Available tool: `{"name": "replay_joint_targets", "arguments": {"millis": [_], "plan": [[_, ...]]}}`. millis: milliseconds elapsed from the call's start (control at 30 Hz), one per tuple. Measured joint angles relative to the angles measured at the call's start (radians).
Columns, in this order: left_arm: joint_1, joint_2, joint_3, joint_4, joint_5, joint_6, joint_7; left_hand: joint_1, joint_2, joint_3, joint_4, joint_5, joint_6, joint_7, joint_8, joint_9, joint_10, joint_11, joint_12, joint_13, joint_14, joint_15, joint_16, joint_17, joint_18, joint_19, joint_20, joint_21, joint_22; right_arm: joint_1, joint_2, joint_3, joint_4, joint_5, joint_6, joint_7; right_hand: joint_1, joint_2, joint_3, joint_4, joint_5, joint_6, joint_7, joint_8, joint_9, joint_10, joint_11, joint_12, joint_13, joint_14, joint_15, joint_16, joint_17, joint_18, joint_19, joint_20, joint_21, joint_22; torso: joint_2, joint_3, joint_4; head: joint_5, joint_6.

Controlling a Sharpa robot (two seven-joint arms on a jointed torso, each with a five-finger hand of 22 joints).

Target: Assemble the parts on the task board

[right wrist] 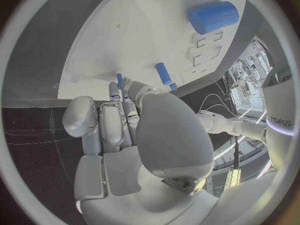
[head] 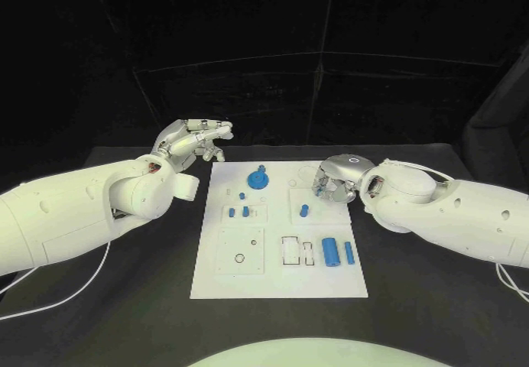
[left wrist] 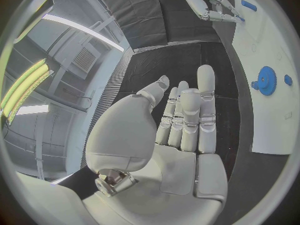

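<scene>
My left hand hung above the black table, off the far left corner of the white rectangular task board, its fingers partly curled with nothing in them. My right hand reached down over the board's far right part, fingertips touching a small blue peg; whether they pinched it, I could not tell. A round blue gear sat near the board's far edge, and a fat blue cylinder with a slim blue bar lay nearer me.
</scene>
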Motion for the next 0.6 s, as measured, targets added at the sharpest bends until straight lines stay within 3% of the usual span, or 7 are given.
{"name": "replay_joint_targets", "arguments": {"millis": [367, 600], "plan": [[0.000, -0.001, 0.000, -0.003, 0.000, 0.000, -0.002, 0.000, 0.000, -0.005, 0.000, 0.000, 0.000, 0.000, 0.000, -0.001, -0.004, 0.004, 0.000, 0.000, 0.000, 0.000, 0.000, -0.001, 0.000, 0.000, 0.000, 0.000, -0.001, 0.002, -0.065, 0.005, 0.116, 0.042, -0.040, 0.012, -0.005, -0.005, 0.014, -0.015, 0.008, 0.000, 0.000, 0.000, 0.000, 0.005, 0.002, -0.005, -0.001, 0.000, 0.000, 0.005, 0.003, 0.000, 0.000, 0.000, 0.005, 0.008, 0.000, -0.0004, -0.0005, 0.000, 0.004], [0.000, 0.001, 0.000, -0.004, 0.001, -0.001, -0.002, 0.000, 0.000, -0.005, 0.000, 0.000, 0.000, 0.000, 0.000, -0.001, -0.004, 0.004, 0.000, 0.001, 0.000, 0.000, 0.000, -0.001, 0.000, 0.000, 0.000, 0.000, -0.001, 0.003, -0.059, 0.008, 0.197, 0.065, -0.068, 0.018, -0.011, -0.011, 0.029, -0.024, 0.021, 0.000, 0.000, -0.004, -0.001, 0.005, 0.002, -0.006, 0.000, 0.000, 0.000, 0.009, 0.005, 0.000, 0.000, 0.000, 0.008, 0.011, 0.001, -0.0005, -0.0005, 0.016, 0.002]]}}
